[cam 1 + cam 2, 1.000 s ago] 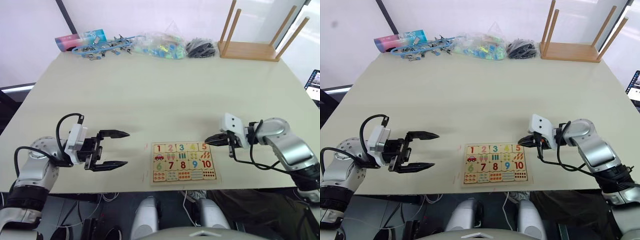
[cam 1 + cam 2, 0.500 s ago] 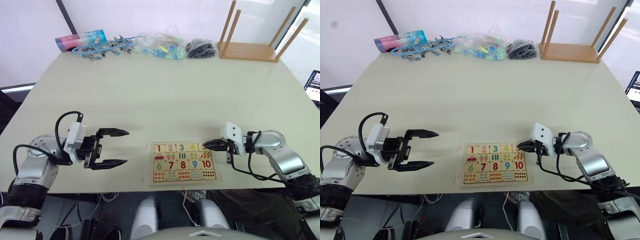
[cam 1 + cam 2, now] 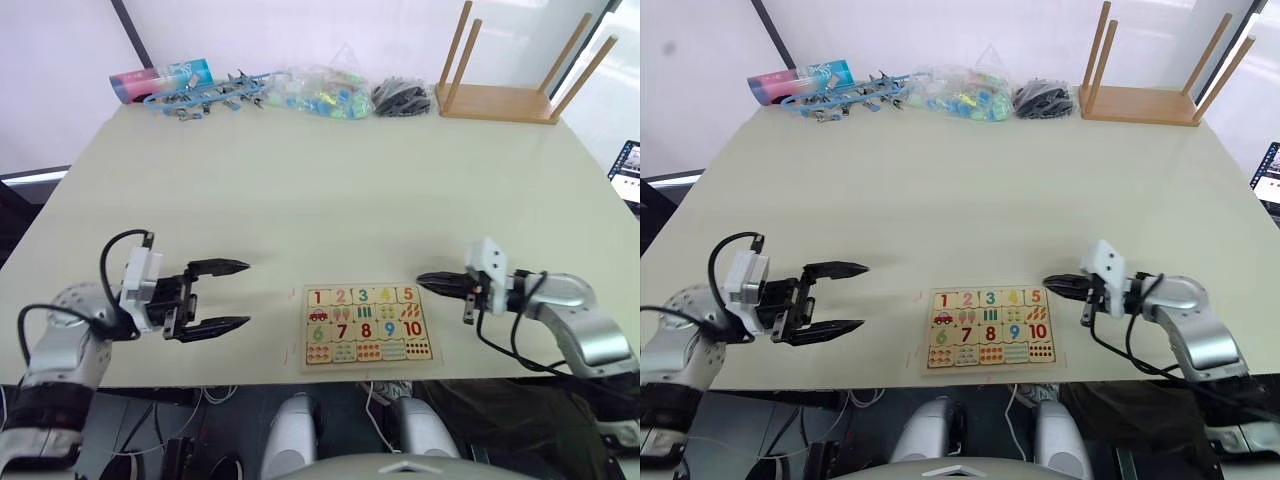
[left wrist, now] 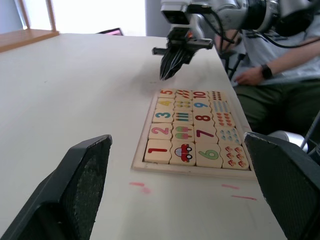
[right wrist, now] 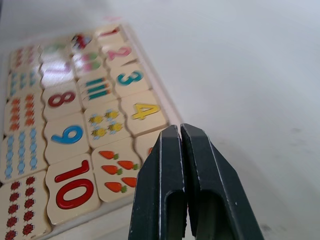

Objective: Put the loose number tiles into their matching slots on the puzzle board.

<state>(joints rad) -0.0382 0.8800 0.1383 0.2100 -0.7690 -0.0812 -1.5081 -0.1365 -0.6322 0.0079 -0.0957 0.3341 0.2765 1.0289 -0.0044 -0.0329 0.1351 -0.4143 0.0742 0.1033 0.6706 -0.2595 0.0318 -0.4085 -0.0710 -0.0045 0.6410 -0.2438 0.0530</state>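
The puzzle board [image 3: 367, 323] lies flat near the table's front edge, between my two arms. The number tiles [image 3: 363, 295] 1 to 5 sit side by side in its far row, each lying in a slot. I see no tile loose on the table. My right gripper [image 3: 420, 279] is shut and empty, hovering just right of the board's 5 tile [image 3: 408, 294]; its closed fingers [image 5: 182, 165] cover part of that corner. My left gripper [image 3: 247, 293] stands open and empty, a hand's width left of the board.
An upturned wooden stool [image 3: 500, 100] stands at the back right. Bags of clips and coloured pieces [image 3: 320, 90] line the back edge. A seated person [image 4: 280, 75] is at the table's front edge, by my right arm. Small red marks [image 4: 140, 186] lie by the board.
My right gripper, still shut, has drawn back to the right off the 5 tile's corner. The left arm has shifted slightly left, staying open.
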